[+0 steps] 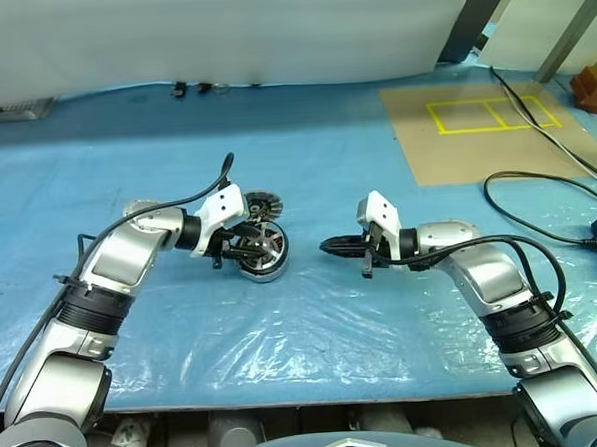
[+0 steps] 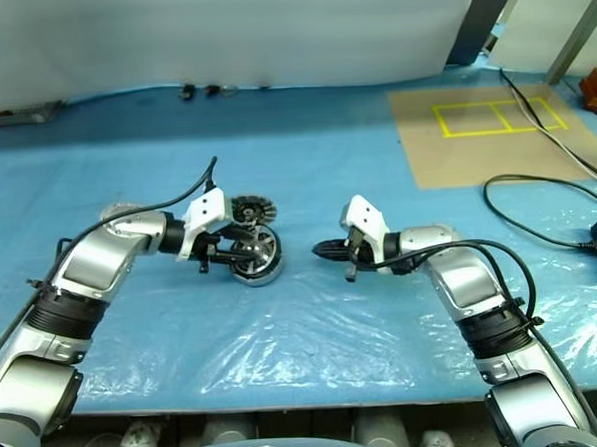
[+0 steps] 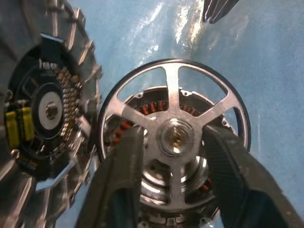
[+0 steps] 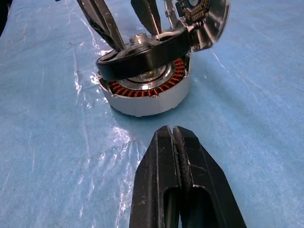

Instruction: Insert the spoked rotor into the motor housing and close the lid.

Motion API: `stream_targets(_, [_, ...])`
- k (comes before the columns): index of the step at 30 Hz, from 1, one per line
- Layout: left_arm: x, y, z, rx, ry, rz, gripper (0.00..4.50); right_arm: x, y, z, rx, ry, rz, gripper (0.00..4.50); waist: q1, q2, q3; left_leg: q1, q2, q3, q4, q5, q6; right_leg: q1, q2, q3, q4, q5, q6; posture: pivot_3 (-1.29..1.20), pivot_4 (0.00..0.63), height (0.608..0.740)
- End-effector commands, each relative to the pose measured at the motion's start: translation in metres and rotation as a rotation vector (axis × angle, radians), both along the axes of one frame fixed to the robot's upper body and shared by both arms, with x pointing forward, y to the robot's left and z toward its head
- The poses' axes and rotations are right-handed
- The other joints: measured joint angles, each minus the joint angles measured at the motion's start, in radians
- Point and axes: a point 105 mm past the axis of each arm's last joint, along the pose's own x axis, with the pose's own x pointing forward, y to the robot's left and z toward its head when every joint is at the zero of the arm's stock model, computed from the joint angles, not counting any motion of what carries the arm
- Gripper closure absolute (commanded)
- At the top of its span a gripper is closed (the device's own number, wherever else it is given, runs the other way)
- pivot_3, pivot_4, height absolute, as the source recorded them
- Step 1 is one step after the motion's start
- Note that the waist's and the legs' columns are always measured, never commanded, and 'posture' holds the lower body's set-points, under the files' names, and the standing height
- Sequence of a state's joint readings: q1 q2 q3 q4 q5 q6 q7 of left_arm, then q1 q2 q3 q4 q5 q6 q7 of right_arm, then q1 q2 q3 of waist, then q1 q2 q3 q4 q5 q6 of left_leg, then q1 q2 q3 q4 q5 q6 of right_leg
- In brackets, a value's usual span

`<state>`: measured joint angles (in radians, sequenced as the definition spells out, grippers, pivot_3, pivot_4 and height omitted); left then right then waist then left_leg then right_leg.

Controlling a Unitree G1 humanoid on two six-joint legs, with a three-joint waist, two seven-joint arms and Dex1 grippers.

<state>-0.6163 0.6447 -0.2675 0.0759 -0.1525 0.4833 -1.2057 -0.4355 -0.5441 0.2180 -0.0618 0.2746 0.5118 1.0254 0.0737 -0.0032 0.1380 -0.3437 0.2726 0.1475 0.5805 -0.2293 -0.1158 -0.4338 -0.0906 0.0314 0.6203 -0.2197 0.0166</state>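
Left wrist view looks straight onto the spoked rotor: a thin dark rim, silvery spokes, a small brass-coloured hub. It sits tilted on the motor housing on the blue sheet, copper windings showing beneath. The left gripper straddles its hub, not yet grasping it. The right gripper hangs clenched nearby.

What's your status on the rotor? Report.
Left tool astride spoked rotor hub, rotor tilted on motor housing, not seated. Right tool shut, empty, short of housing. Lid propped behind housing.
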Motion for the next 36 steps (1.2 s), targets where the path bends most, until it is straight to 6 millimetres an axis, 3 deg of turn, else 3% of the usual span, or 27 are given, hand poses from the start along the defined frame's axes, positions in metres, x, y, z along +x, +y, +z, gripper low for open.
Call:
stream_targets(1, [-0.004,0.001,-0.017,0.055,0.020,-0.003,3.14,0.000,0.005,0.010,0.011,-0.035,0.017,4.50,0.002,0.000,0.000,0.001,0.000,0.000,0.000,0.000,0.000,0.001,0.000,0.000,0.000,0.000,0.000,0.00,0.150,0.740])
stream_targets(5, [-0.010,0.002,-0.016,0.039,0.008,-0.033,3.14,-0.001,0.005,0.006,0.013,-0.029,0.018,4.50,0.000,0.001,0.000,0.003,0.000,0.000,0.000,0.000,0.000,0.003,0.000,0.000,0.000,-0.002,-0.003,0.00,0.150,0.740])
stream_targets(10, [-0.013,-0.007,0.019,-0.163,-0.023,-0.044,3.14,0.000,0.003,0.000,0.013,-0.021,0.014,4.50,-0.002,0.001,0.000,0.002,0.000,0.000,0.000,0.000,0.000,0.002,0.000,0.000,-0.001,-0.002,-0.003,0.00,0.150,0.740])
stream_targets(13, [-0.016,-0.002,0.023,-0.160,-0.022,-0.044,3.14,0.000,0.002,-0.004,0.012,-0.021,0.014,4.50,-0.002,0.001,0.000,-0.001,0.000,0.000,-0.001,0.000,0.000,0.000,0.000,0.000,-0.002,0.000,0.000,0.00,0.150,0.740])
stream_targets(19, [-0.018,0.012,0.012,-0.096,-0.002,-0.024,3.14,0.002,0.002,-0.006,0.011,-0.022,0.016,4.50,-0.007,0.001,0.000,-0.004,0.000,0.000,-0.002,0.000,0.000,-0.004,0.001,0.000,-0.002,0.000,0.000,0.00,0.150,0.740])
stream_targets(36, [-0.021,0.018,-0.009,0.046,0.021,-0.062,3.14,0.008,-0.007,-0.021,-0.007,-0.022,-0.008,4.50,-0.007,0.001,0.000,-0.003,0.000,0.000,-0.002,0.000,0.000,-0.003,0.001,0.000,-0.002,0.000,0.000,0.00,0.150,0.740])
